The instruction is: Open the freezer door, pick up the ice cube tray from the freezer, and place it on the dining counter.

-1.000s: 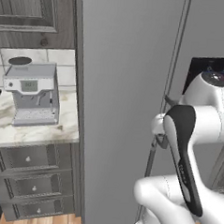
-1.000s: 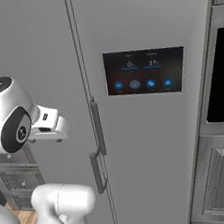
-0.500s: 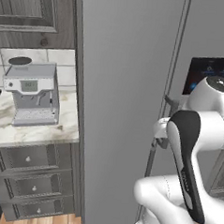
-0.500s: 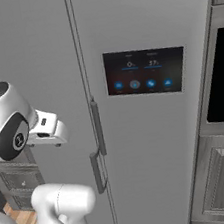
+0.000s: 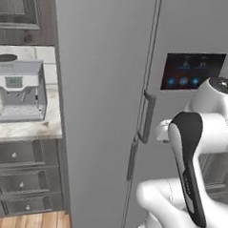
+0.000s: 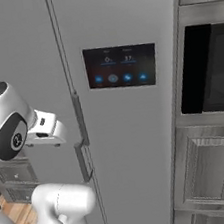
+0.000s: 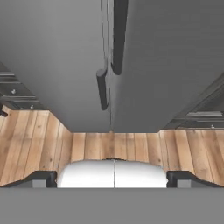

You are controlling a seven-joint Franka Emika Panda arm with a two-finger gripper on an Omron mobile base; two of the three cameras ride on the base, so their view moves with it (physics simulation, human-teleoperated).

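The freezer door (image 5: 99, 110) is the plain grey left panel, and it stands shut. Its dark bar handle (image 5: 131, 159) hangs low beside the seam and also shows in the right base view (image 6: 81, 162) and the hand view (image 7: 102, 88). My gripper (image 7: 112, 179) is open, its fingertips (image 7: 40, 178) wide apart with nothing between them. It hangs in front of the doors and looks down along them, short of the handle. My white hand (image 6: 48, 129) points toward the seam. The ice cube tray and the freezer's inside are hidden behind the door. The dining counter is out of view.
The right door carries a dark touchscreen (image 6: 120, 66) and its own higher handle (image 5: 147, 115). A coffee machine (image 5: 21, 96) stands on a marble counter (image 5: 33, 130) to the left, above grey drawers (image 5: 21, 177). A dark built-in oven (image 6: 211, 67) is on the right. Wooden floor (image 7: 43, 140) lies below.
The whole scene has slid to the left in both base views, so the cameras have moved. The door stays shut and my gripper stays open.
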